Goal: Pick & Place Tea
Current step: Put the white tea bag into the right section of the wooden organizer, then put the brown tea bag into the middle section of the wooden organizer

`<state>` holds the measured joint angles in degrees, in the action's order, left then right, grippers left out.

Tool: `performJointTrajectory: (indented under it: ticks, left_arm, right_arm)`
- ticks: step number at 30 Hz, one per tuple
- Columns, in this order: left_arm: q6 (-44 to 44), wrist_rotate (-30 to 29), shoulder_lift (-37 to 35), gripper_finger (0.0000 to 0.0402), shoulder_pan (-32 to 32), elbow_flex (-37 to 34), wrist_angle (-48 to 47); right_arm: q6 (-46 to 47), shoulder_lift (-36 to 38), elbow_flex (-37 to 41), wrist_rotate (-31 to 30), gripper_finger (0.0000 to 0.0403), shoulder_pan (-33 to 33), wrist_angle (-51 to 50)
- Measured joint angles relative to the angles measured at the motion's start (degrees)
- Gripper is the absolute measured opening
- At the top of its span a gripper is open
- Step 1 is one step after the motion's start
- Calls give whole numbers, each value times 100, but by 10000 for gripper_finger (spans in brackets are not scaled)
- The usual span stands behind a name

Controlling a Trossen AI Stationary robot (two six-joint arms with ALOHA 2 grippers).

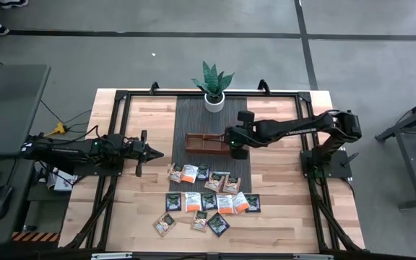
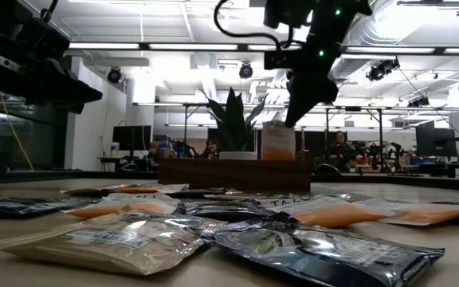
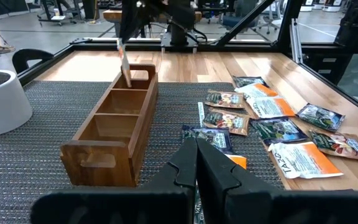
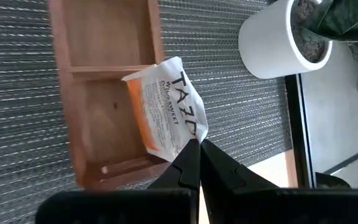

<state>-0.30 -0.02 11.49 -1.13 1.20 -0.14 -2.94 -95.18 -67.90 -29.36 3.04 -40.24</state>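
Landmark: the brown three-compartment wooden tray [image 1: 209, 142] on the dark ribbed mat [image 1: 193, 115]. Nearest the camera edge of the table, short of the tray, the loose spread of small flat square tea packets [image 1: 206, 201], dark green-black, orange-and-white and pale, lies partly on the mat and partly on bare wood just beyond the mat's edge; none of these yet in the tray.

At the tray's end compartment, the right gripper [image 4: 197, 152] has its fingers pinched tight on the corner of one orange-and-white tea packet [image 4: 166, 112]; the packet hangs upright, its lower edge inside that compartment. Judgement: the placing step is near its end; lower until the packet rests on the compartment floor, keep it clear of the divider, release only then, and lift straight up so the corner does not drag it out.

Left of the tray, off the mat, the left gripper [image 1: 148, 153] waits, fingers closed on nothing.

Beyond the tray, a green potted plant in a white pot [image 1: 214, 88] at the mat's far end.

Surface: pale wooden table [image 1: 280, 209] with black frame. Room: grey floor; bright strip lights, desks, monitors and seated people far behind the tray.
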Motion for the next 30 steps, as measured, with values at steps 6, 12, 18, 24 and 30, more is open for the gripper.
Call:
performJointTrajectory:
  ticks: [6, 12, 18, 24, 30]
  left_arm:
    - [0, -1, 0, 1, 0, 1, 0]
    - [0, -1, 2, 1, 0, 0, 0]
    - [0, -1, 2, 1, -2, 2, 0]
    - [0, -1, 2, 1, 0, 0, 0]
    - [0, 0, 1, 1, -2, 0, 0]
  right_arm:
    - [69, -234, 2, 32, 0, 75, 63]
    - [150, -351, 2, 78, 0, 75, 71]
    - [269, -351, 2, 151, 1, 75, -11]
    - [309, -351, 2, 168, 35, 75, -161]
    - [311, -351, 2, 146, 103, 75, -150]
